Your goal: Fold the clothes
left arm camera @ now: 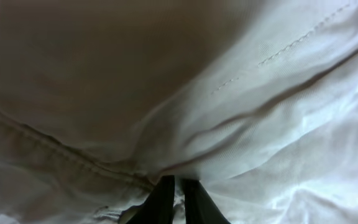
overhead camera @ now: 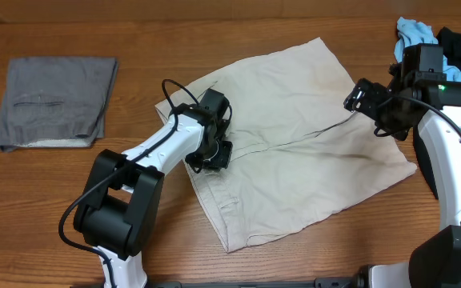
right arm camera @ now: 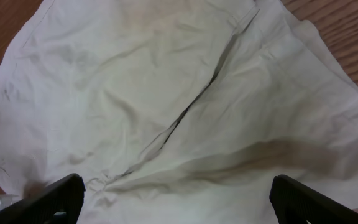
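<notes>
The pale beige shorts (overhead camera: 294,136) lie spread flat across the middle of the wooden table, waistband to the left. My left gripper (overhead camera: 212,152) presses down at the waistband by the fly seam; in the left wrist view its fingers (left arm camera: 178,186) are shut on a pinch of the beige cloth (left arm camera: 241,106). My right gripper (overhead camera: 366,108) hovers over the shorts' right part, near the far leg edge. In the right wrist view its fingers (right arm camera: 179,199) are wide open and empty above the cloth (right arm camera: 166,93), with the crotch seam running diagonally.
A folded grey garment (overhead camera: 54,100) lies at the far left. A heap of light blue (overhead camera: 416,32) and black (overhead camera: 458,44) clothes sits at the far right corner. Bare wood (overhead camera: 94,32) surrounds the shorts.
</notes>
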Tool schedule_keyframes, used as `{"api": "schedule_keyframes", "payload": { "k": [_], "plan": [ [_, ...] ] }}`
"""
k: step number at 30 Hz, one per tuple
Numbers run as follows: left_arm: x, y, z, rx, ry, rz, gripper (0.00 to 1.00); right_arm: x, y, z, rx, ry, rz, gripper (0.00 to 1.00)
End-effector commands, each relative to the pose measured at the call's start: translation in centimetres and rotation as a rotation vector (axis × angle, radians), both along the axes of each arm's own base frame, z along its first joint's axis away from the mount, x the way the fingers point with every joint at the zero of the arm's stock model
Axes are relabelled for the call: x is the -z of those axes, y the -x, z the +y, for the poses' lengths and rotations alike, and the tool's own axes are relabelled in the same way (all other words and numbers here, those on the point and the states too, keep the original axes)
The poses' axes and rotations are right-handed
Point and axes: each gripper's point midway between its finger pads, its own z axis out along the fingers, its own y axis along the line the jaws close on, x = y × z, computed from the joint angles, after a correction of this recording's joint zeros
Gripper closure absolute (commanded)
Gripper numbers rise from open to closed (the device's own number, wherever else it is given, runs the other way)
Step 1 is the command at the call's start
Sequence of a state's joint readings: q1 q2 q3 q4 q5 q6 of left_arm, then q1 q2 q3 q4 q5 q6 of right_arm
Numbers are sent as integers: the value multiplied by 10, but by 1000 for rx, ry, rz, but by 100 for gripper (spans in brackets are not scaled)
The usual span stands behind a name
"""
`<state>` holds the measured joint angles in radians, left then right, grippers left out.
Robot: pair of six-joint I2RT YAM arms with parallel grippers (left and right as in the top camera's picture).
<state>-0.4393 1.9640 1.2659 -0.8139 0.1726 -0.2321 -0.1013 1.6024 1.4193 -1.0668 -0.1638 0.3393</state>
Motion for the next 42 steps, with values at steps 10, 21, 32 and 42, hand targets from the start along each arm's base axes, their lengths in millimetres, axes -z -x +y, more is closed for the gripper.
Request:
{"api": "schedule_keyframes", "payload": {
  "k": [10, 21, 32, 42],
  "plan": [
    [20, -108, 77, -197, -152, -359, 91, -11, -2, -2, 0, 14, -35, 0],
    [-28, -163, 67, -230, -66, -572, 96, -11, -2, -2, 0, 14, -35, 0],
    [-208, -140, 60, -278, 63, -718, 91, -11, -2, -2, 0, 14, -35, 0],
    [-218, -62, 66, -283, 87, -507, 91, -11, 0, 2, -1, -9, -27, 0]
  ]
}}
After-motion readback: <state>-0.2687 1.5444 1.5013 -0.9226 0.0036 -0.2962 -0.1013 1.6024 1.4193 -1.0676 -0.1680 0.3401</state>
